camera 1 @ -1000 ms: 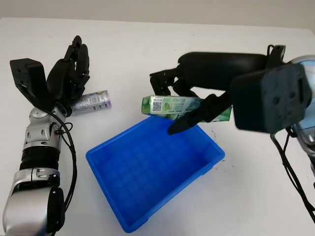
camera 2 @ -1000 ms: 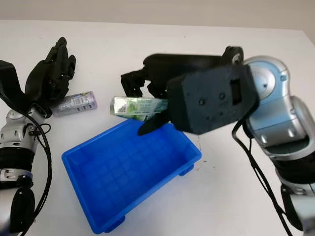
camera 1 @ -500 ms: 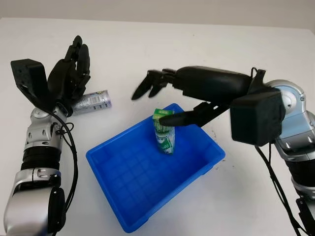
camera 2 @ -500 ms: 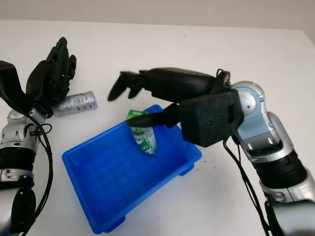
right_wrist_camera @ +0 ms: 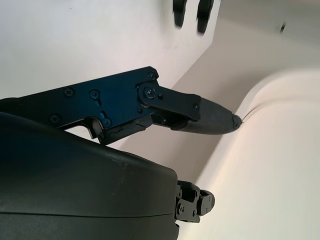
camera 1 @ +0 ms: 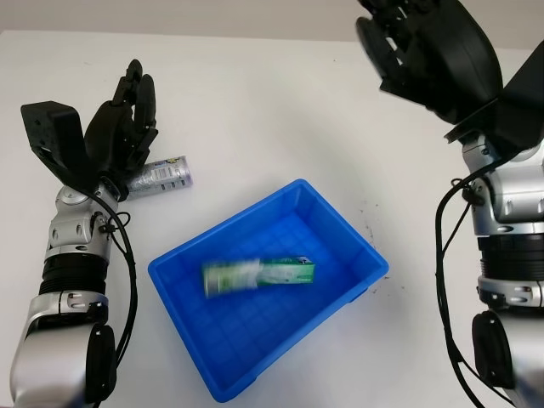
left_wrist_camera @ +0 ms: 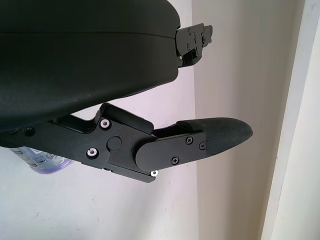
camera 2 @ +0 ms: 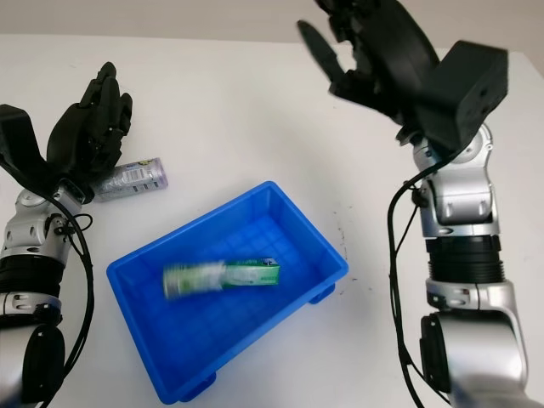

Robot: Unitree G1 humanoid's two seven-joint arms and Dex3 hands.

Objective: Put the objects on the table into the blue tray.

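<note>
- Left hand (camera 1: 119, 127): raised at the left side of the white tabletop (camera 1: 255, 102), black fingers extended upward, holding nothing; it stands just above and beside the can.
- Can (camera 1: 161, 176): a small silver cylinder with a printed label, lying on its side on the tabletop at the left, outside the tray; its near end is hidden behind the left hand. In the left wrist view a part of the can (left_wrist_camera: 42, 160) shows beneath the hand's shell.
- Blue tray (camera 1: 340, 234): a rectangular plastic bin with a gridded floor, set at an angle in the middle of the tabletop, well apart from the can.
- Green carton (camera 1: 259, 274): a long green-and-white box lying on its side on the tray floor, roughly central in the tray; its left end appears blurred.
- Right hand (camera 2: 374, 51): lifted high at the upper right, above the far part of the tabletop and well clear of the tray; its fingers are uncurled and it grips nothing.
</note>
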